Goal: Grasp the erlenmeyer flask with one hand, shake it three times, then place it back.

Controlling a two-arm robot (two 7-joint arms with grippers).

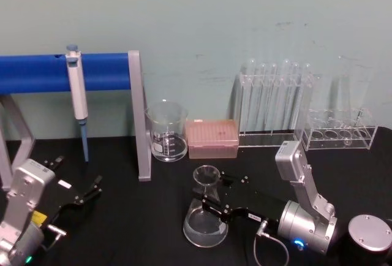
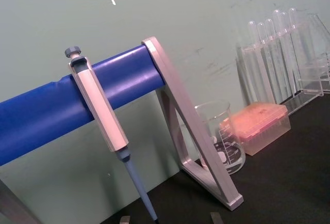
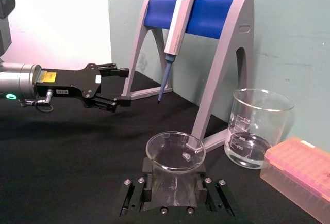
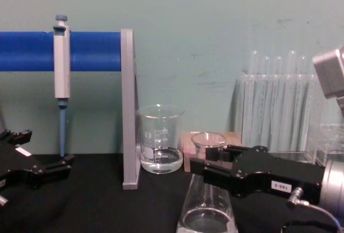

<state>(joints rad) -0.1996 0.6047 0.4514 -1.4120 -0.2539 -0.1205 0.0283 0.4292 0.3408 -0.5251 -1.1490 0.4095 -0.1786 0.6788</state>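
Note:
The erlenmeyer flask (image 1: 205,226) stands upright in the middle of the black table, with a little clear liquid in its wide base (image 4: 207,214). My right gripper (image 1: 206,200), black with a white label on a silver wrist, reaches in from the right. It is shut on the flask's neck just below the flared rim (image 3: 175,149), a finger pressed against each side. The base looks to be resting on the table. My left gripper (image 1: 86,197) hovers low at the left with its fingers open and nothing between them (image 3: 121,87).
A glass beaker (image 1: 166,131) with some liquid and a pink tip box (image 1: 211,138) stand just behind the flask. A grey stand leg (image 1: 138,119) with a blue bar holds a pipette (image 1: 76,91) at back left. Test-tube racks (image 1: 275,103) line the back right.

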